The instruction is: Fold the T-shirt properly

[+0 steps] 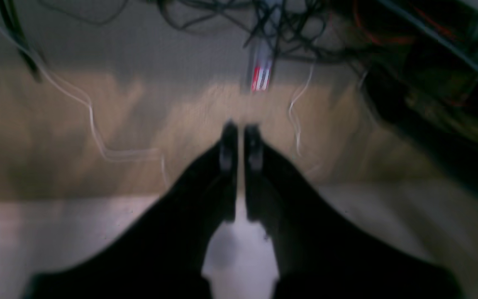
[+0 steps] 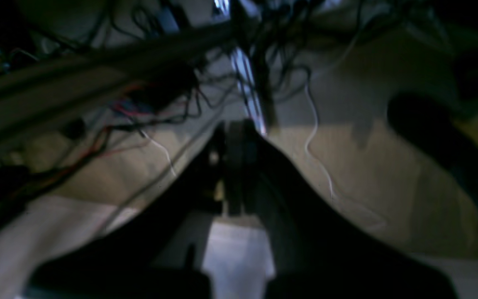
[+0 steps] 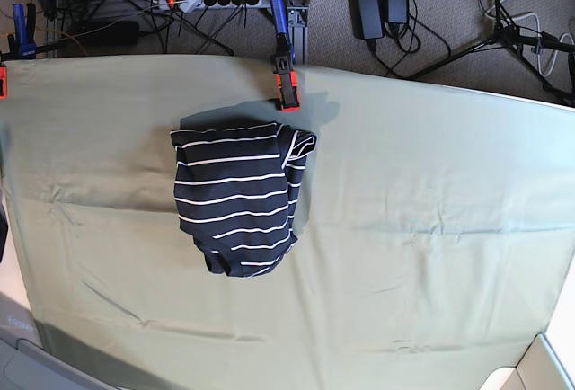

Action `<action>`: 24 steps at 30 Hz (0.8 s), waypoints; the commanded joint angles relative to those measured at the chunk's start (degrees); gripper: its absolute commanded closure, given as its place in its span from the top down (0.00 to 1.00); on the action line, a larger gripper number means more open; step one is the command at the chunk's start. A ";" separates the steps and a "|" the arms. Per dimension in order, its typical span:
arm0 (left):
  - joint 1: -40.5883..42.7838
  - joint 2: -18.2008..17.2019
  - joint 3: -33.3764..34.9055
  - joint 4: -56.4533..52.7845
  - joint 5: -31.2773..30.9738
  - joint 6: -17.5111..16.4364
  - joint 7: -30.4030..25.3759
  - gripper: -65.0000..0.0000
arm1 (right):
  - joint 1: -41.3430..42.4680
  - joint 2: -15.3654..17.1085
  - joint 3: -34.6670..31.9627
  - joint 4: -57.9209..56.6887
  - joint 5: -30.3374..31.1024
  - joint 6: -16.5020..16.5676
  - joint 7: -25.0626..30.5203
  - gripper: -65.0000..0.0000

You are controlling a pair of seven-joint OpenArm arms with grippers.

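Stripes are showing where the T-shirt (image 3: 238, 199) is lying: in a compact bundle on the pale green cloth (image 3: 422, 228) covering the desk, toward the far edge and just in front of an orange-and-blue clamp (image 3: 285, 74). It is looking roughly folded rather than neat — one corner is curling over at its upper right, and the near end is rounding off instead of squaring.

Only small parts of both arms are appearing in the base view. Both wrist views are blurred and pointing away from the shirt, toward floor, cables and a pale surface. The left gripper (image 1: 241, 143) is sitting nearly closed, a thin slit between its jaws, with nothing in it; the right gripper (image 2: 235, 141) is pressed fully together, also empty.

Risk from here seems to be mostly in the fabric. It is looking soft and limp, so a pinch may be catching several layers at once and dragging the whole bundle instead of one edge. The green cloth is wrinkling in places and could be getting lifted with the shirt. That curled corner may be unrolling further if disturbed, and the dark navy is hiding where the layers are meeting.
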 commanded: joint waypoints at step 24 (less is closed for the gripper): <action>-35.19 -0.22 16.09 -48.68 6.58 -0.15 3.93 0.05 | 29.09 0.26 -21.73 -39.04 -17.22 -5.29 -2.99 0.00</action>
